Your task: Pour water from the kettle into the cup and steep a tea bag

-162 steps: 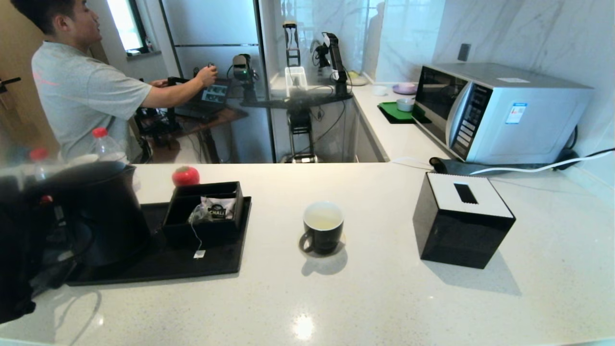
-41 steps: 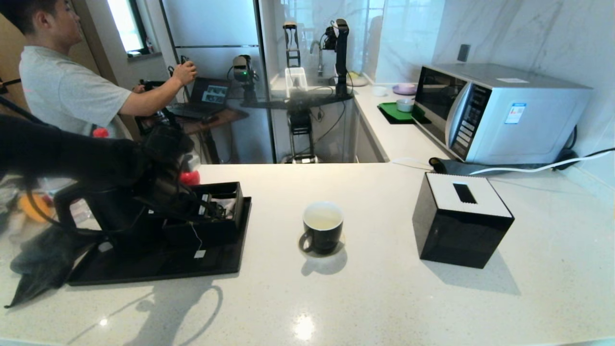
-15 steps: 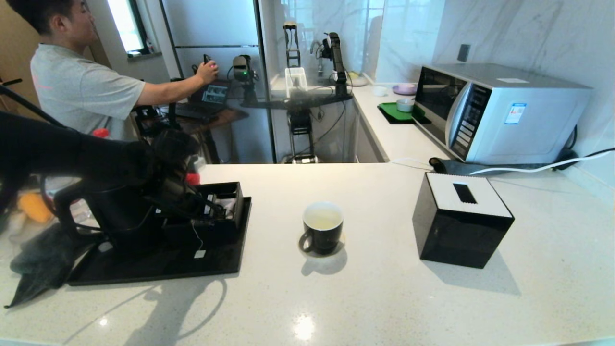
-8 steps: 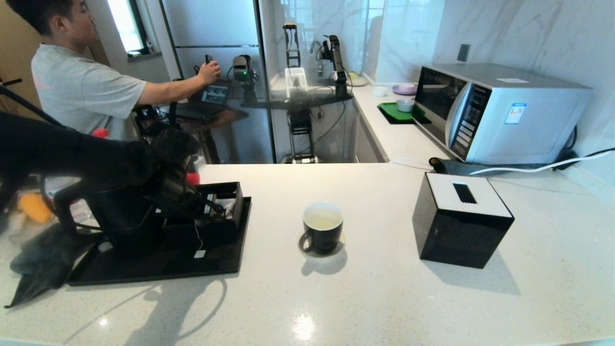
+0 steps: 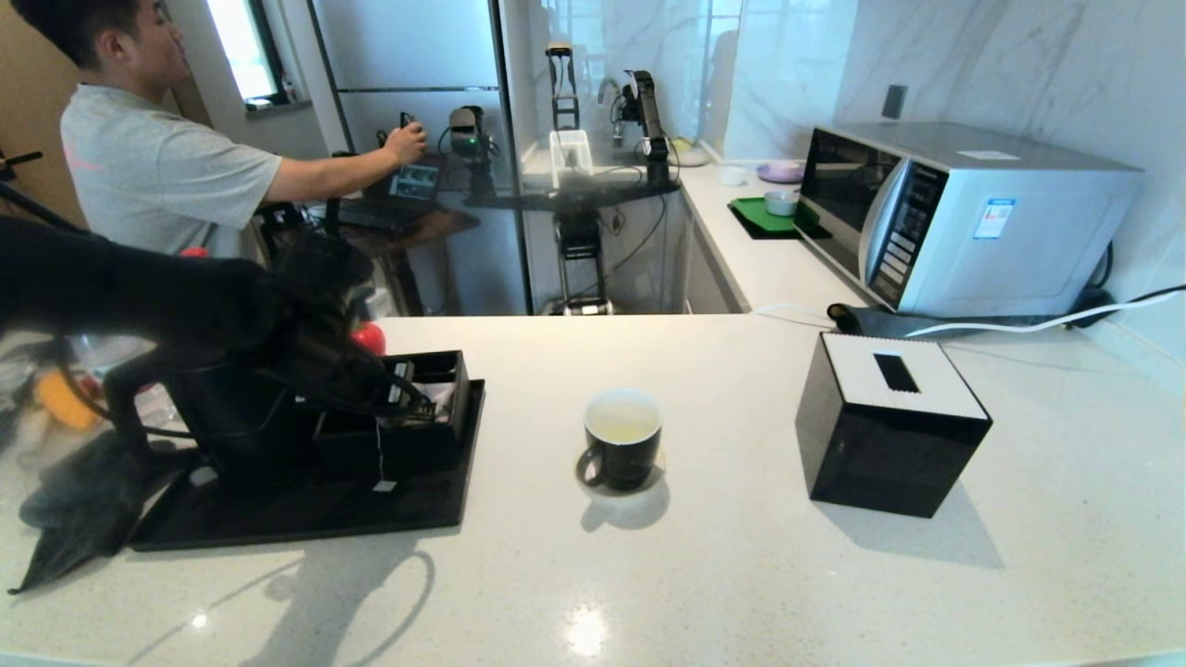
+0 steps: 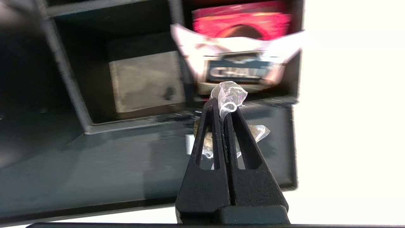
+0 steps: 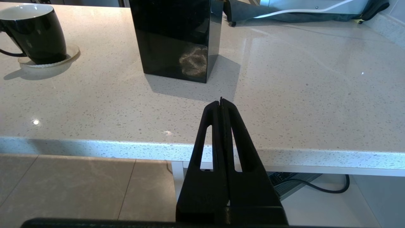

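Left gripper (image 6: 223,106) is clamped on the tea bag (image 6: 229,98) above the black box (image 5: 408,421) on the tray (image 5: 306,514) (string and tag (image 5: 383,485) hang down the box front). Kettle (image 5: 218,408) stands on the tray. Cup (image 5: 623,449) with water (image 5: 623,428) sits on the counter (image 5: 741,574), well apart. Right gripper (image 7: 221,103), fingers together, is off the counter's edge.

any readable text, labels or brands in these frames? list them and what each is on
"CHAL": partial, blurred print on the white sachet in the black box.
Blue and white sticker on the microwave: too small to read.
Microwave button panel: too small to read.
Tag of the tea bag: no legible print.
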Tool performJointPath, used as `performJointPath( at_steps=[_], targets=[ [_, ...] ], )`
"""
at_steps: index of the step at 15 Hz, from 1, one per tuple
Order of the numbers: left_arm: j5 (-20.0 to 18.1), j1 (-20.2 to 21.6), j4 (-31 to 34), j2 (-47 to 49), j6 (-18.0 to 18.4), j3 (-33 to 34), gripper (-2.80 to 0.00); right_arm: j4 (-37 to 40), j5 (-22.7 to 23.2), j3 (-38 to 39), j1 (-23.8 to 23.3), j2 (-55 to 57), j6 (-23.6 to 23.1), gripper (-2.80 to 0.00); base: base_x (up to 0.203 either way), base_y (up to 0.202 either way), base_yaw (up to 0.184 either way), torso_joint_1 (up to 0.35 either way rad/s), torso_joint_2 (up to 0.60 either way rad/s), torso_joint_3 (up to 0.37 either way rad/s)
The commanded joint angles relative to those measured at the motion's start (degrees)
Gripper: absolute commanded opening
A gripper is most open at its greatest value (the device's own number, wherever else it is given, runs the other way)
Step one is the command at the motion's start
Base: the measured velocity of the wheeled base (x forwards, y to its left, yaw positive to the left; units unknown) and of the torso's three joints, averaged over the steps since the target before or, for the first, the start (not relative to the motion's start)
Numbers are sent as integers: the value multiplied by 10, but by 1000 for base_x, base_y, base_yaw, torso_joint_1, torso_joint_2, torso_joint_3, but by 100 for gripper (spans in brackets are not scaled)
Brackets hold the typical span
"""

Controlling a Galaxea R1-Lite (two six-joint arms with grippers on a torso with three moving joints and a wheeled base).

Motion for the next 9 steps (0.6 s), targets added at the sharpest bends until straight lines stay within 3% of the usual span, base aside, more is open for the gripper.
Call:
performJointPath(
  at_steps=[1, 9],
  targets=[
    [-22, 1, 1, -39, -1, 10, -280, 0, 0, 0, 0, 1, 0, -280, 0, 0, 0, 0, 0, 0],
    [-31, -9, 1, -169, 3, 52, -280, 0, 0, 0, 0, 1, 0, -280, 0, 0, 0, 0, 0, 0]
  ],
)
